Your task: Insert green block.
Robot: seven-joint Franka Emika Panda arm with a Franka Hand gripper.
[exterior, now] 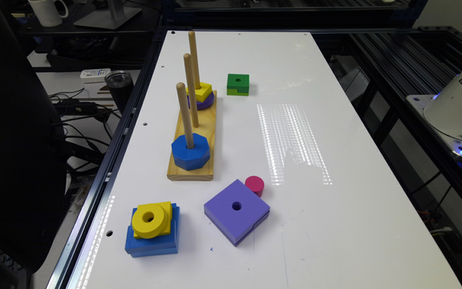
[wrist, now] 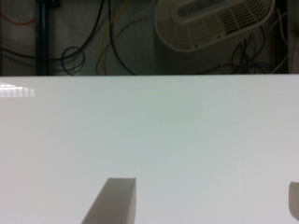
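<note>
**Green block waits untouched; the approach has not begun**

In the exterior view the green block [exterior: 238,84] lies flat on the white table [exterior: 335,224], alone and well apart from the other loose pieces. Its dark green face with the round centre hole is up, and its lime lower layer shows a notch on the side toward the camera. Just to the exterior view's left stands the wooden peg board [exterior: 193,160] with three upright dowels. The far dowel carries a yellow piece [exterior: 201,91] on a purple disc [exterior: 207,102], the near dowel carries a blue octagon [exterior: 190,151], and the middle dowel [exterior: 190,89] is bare. Nearer the camera lie a purple square [exterior: 236,210] with a pink cylinder [exterior: 254,185] touching its far corner, and a yellow ring [exterior: 149,219] stacked on a blue block [exterior: 152,237]. The robot base [exterior: 461,108] sits at the exterior view's right edge.

In the wrist view the gripper [wrist: 205,205] looks down on bare table surface, with cables and a white grille beyond the edge. One finger [wrist: 114,200] shows clearly and a sliver of the other sits at the frame edge, so the jaws appear spread wide with nothing between them, though the cropped view leaves that a fair reading rather than a certainty.

The step in hand is judged to be the reach toward the block. The next move calls for centring the spread jaws over it, gripping two opposite sides, lifting it above the dowel tips, and lining its hole up with a dowel, probably the bare middle one.
</note>
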